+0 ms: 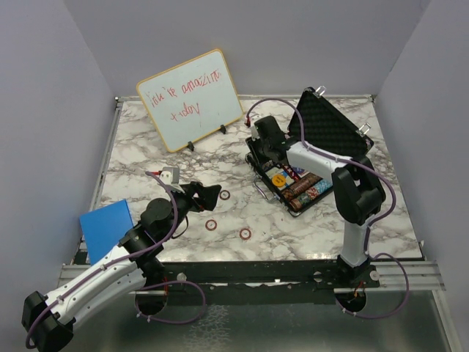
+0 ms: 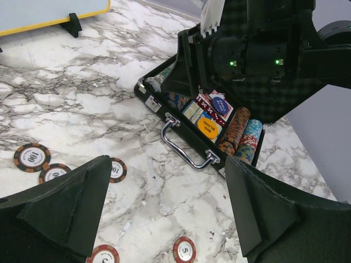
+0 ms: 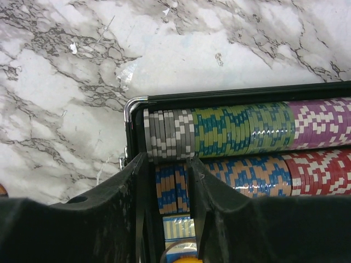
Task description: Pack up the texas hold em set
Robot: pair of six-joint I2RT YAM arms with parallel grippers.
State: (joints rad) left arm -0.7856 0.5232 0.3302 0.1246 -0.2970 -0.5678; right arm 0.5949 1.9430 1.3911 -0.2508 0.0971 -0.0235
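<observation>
1. at the far left end of the briefcase (image 1: 333,126) tray, the right gripper (image 3: 164,164) stood unclenched, fingers parted over a row of blue-and-orange poker chips (image 3: 173,186).
2. the briefcase lay open toward the worktop's (image 1: 146,161) far right corner, lid raised.
3. toward the near edge, the left gripper (image 2: 167,164) hung spread wide and empty above loose chips (image 2: 32,157) on the marble.
4. a whiteboard (image 1: 190,99) stood at the far edge.
</observation>
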